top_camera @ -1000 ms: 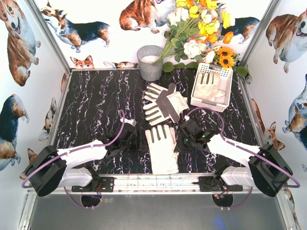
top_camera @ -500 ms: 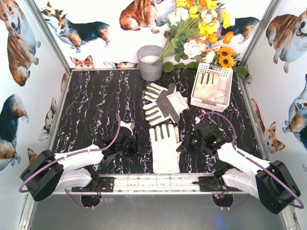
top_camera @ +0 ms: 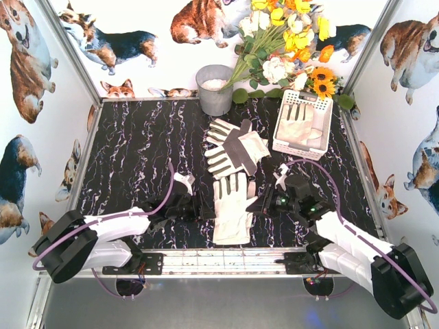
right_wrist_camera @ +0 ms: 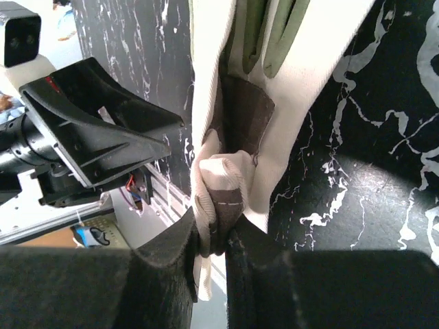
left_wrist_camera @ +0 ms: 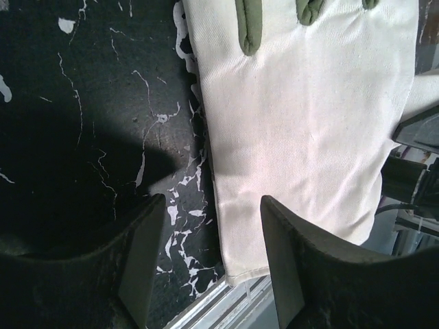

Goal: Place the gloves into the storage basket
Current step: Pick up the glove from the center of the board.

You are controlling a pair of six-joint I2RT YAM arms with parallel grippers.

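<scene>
A cream-white glove (top_camera: pixel 232 208) lies at the table's near middle, its right edge lifted. My right gripper (top_camera: pixel 264 205) is shut on that glove's folded side; the right wrist view shows its pinched fabric (right_wrist_camera: pixel 221 199) and grey-brown patch between the jaws. My left gripper (top_camera: pixel 199 208) is open and empty at the glove's left edge; the left wrist view shows the glove (left_wrist_camera: pixel 302 130) by my right finger (left_wrist_camera: pixel 288 267). A pair of gloves (top_camera: pixel 234 147) lies further back. The white storage basket (top_camera: pixel 324 118) at the back right holds one glove (top_camera: pixel 298 125).
A grey metal bucket (top_camera: pixel 215 89) stands at the back centre. A bunch of artificial flowers (top_camera: pixel 288 48) leans at the back right, next to the basket. The metal rail (top_camera: pixel 226 259) runs along the near table edge.
My right gripper has closed on the near glove's right side and lifted it, so the glove has bunched and shifted slightly left. My left gripper has stayed by the glove's left edge.
</scene>
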